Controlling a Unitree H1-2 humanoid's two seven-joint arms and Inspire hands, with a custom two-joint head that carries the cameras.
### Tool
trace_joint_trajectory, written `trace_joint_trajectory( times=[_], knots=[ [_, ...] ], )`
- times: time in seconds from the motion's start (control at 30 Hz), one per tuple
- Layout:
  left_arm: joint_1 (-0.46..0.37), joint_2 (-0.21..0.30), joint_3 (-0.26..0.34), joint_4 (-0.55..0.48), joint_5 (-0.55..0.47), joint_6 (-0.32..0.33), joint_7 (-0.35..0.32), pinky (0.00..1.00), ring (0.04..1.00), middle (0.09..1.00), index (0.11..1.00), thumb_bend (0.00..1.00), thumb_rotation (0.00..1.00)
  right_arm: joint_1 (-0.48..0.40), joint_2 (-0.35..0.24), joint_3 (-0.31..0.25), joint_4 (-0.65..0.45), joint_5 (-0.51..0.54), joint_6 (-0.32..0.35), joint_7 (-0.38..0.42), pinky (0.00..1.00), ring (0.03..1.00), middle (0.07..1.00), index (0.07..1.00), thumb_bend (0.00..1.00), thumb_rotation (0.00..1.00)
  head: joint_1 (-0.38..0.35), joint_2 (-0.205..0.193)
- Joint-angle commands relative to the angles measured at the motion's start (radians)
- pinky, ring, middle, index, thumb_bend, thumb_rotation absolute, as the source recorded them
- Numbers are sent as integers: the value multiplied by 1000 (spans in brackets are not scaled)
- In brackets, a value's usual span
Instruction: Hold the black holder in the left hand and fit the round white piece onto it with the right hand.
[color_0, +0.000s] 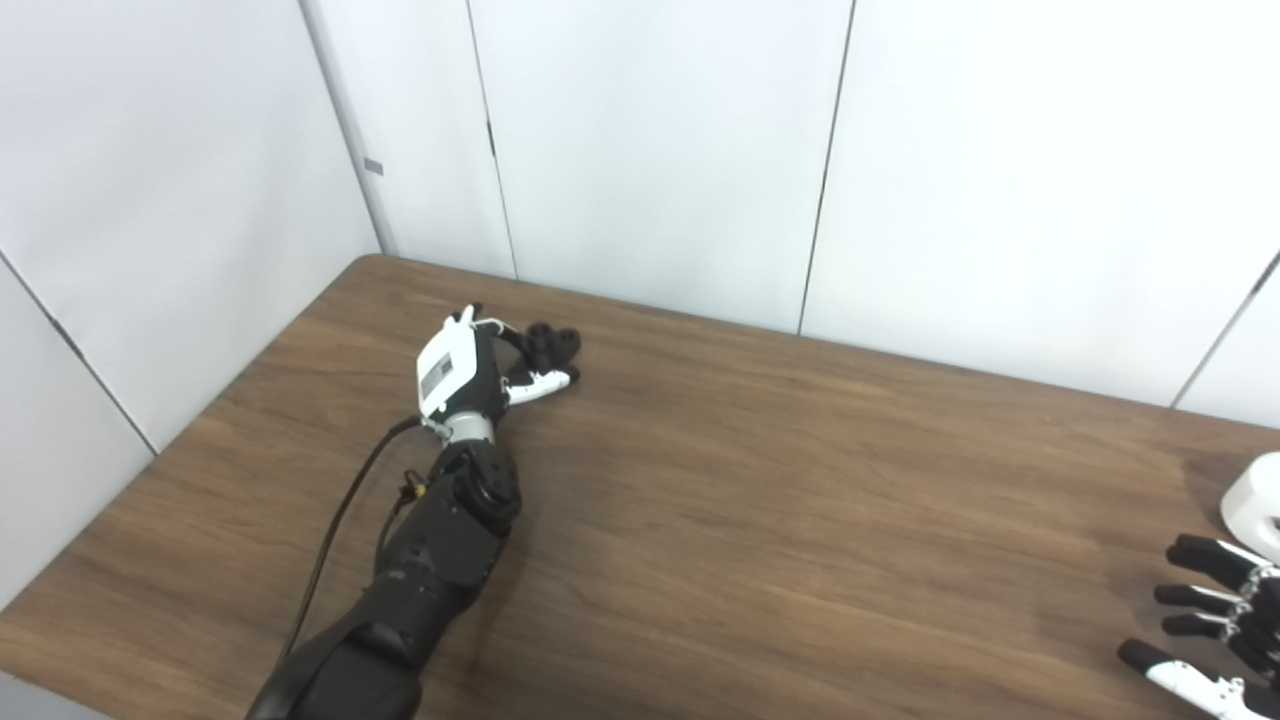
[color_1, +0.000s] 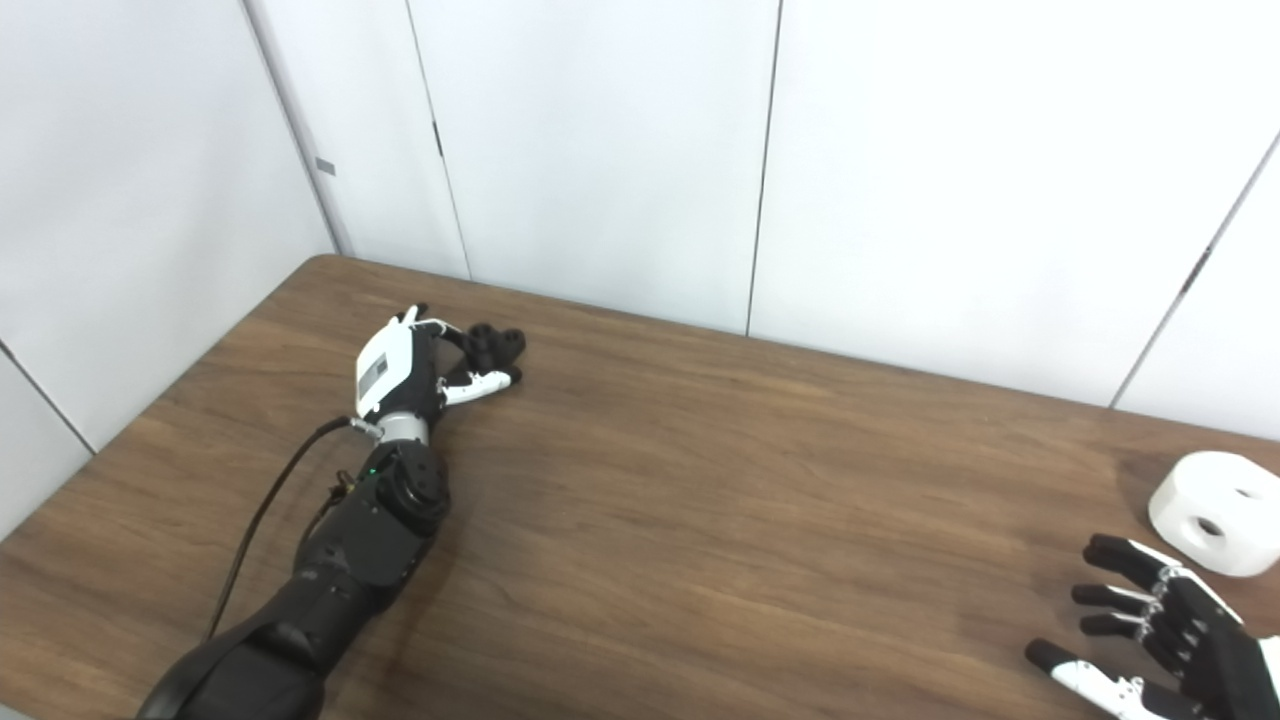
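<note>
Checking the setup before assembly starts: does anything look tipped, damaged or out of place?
Nothing stands out. The round white piece sits flat on the brown wooden table beside the open right hand; the left hand is at the black holder far away.

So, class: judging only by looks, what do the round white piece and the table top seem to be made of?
Round white piece: probably plastic, matte; its surface is uniformly white, with soft edges, moulded-looking holes and no glare. Table: wood or a wood-look laminate, brown with long grain streaks and a faint sheen; the pictures cannot settle which.
</note>
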Motion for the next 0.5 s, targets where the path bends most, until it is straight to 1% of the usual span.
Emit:
trace_joint_trajectory(
  times=[0.0,0.1,0.23,0.33,0.37,0.47],
  knots=[
    [48,-7,-14,57,0,18,-7,951,968,892,484,528,56,-25,-11,-14,-36,6,-22,-10,550,637,742,709,693,82,-1,2],
    [45,-10,-22,74,-2,-5,-6,995,975,891,484,524,54,-24,-11,-15,-32,0,-30,-11,553,649,743,713,680,99,-2,2],
    [47,-16,-33,74,-6,-26,-10,1000,964,888,484,524,54,-27,-7,-17,-32,7,-27,-10,568,653,744,708,668,116,-1,2],
    [52,-16,-44,65,-7,-38,-27,1000,964,889,485,524,54,-29,-4,-16,-30,0,-30,-13,564,647,742,706,661,123,-4,1],
    [52,-15,-47,62,-10,-39,-37,980,956,883,484,524,54,-30,-4,-15,-30,-3,-29,-14,566,645,742,704,660,128,-5,1],
    [55,-14,-50,61,-27,-65,-70,998,981,895,484,524,54,-31,-3,-14,-27,1,-39,-11,574,649,742,703,654,128,-16,0]
  ],
)
